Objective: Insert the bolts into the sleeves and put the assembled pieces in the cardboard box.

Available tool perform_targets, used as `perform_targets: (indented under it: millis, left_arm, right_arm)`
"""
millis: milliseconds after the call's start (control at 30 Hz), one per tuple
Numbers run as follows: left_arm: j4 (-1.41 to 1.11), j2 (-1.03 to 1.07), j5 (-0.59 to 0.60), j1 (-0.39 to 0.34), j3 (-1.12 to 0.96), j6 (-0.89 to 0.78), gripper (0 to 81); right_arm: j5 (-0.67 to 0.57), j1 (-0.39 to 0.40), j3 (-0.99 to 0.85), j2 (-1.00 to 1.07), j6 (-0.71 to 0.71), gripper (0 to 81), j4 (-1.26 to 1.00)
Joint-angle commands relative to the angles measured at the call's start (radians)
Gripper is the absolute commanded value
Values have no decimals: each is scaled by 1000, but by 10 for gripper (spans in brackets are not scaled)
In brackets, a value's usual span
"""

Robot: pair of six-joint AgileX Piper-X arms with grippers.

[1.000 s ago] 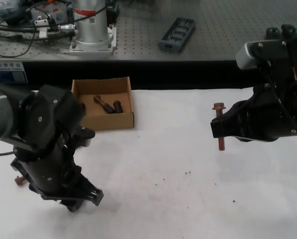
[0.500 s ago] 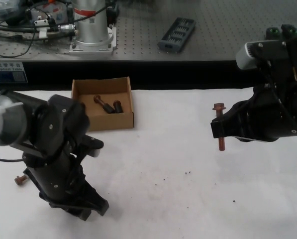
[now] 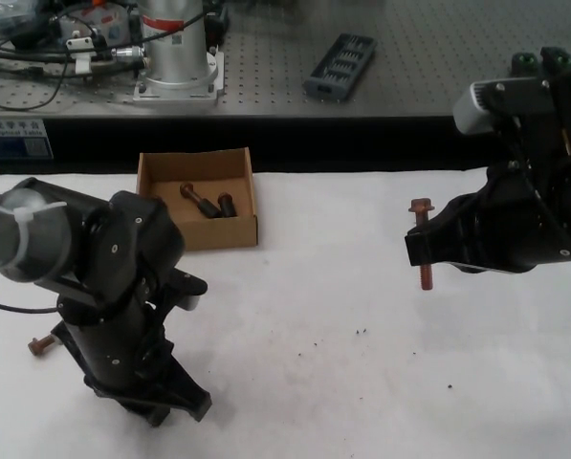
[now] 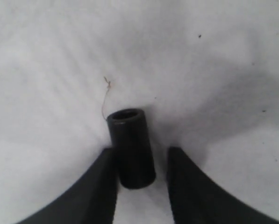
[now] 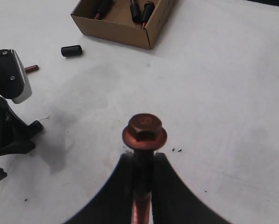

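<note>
The white-covered tabletop (image 3: 381, 382) takes up most of what I can see from here, with a perforated metal bench (image 3: 428, 38) behind it. The left arm (image 3: 113, 306) bends low over the near left part of the tabletop. The right arm (image 3: 524, 220) hangs above the right side.

The cardboard box (image 3: 214, 232) sits towards the back left, open at the top. Inside it lie assembled pieces (image 3: 205, 203), dark sleeves with bolt ends sticking out.

The right fingers (image 5: 113, 191) are closed tight on the shank of a copper-coloured bolt (image 3: 422, 244). It stands upright, head on top, held clear above the tabletop and well apart from the box.

The left fingers (image 4: 92, 191) are parted on either side of a black sleeve (image 4: 131, 147) down at the white cover. One finger touches the sleeve and the other stands just off it, so they are not clamped on it.

A second sleeve (image 5: 71, 50) lies on its side near the box, and a loose bolt (image 3: 41, 345) lies just beside the left arm. A few dark specks (image 3: 362, 333) dot the middle of the cover.
</note>
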Motion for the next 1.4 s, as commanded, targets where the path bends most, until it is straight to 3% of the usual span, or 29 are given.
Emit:
perform_targets:
  millis: [0,133,300,467,700,833,1033,1367]
  left_arm:
    - [-24,20,-22,-3,-3,-8,146]
    - [-20,20,-8,-3,-20,-15,6]
    - [-23,-37,116,-3,-18,-15,6]
    - [-128,-214,257,0,59,-50,6]
    - [-631,-562,514,2,312,-370,6]
    - [-889,-661,581,2,427,-556,6]
    - [-1084,-659,661,2,531,-646,6]
    - [-1155,-480,720,2,540,-575,6]
  right_arm:
    - [-9,-5,-3,-9,-7,43,-8]
    - [-9,-5,-3,-9,-7,43,-8]
    - [-25,-17,-3,-9,-33,43,-31]
    - [-270,-47,-3,13,-16,43,-182]
    - [-325,-48,-3,82,30,43,-257]
    - [-501,-55,-3,142,91,43,-444]
    - [-658,-68,-3,229,318,43,-700]
    - [-704,-72,16,239,277,43,-687]
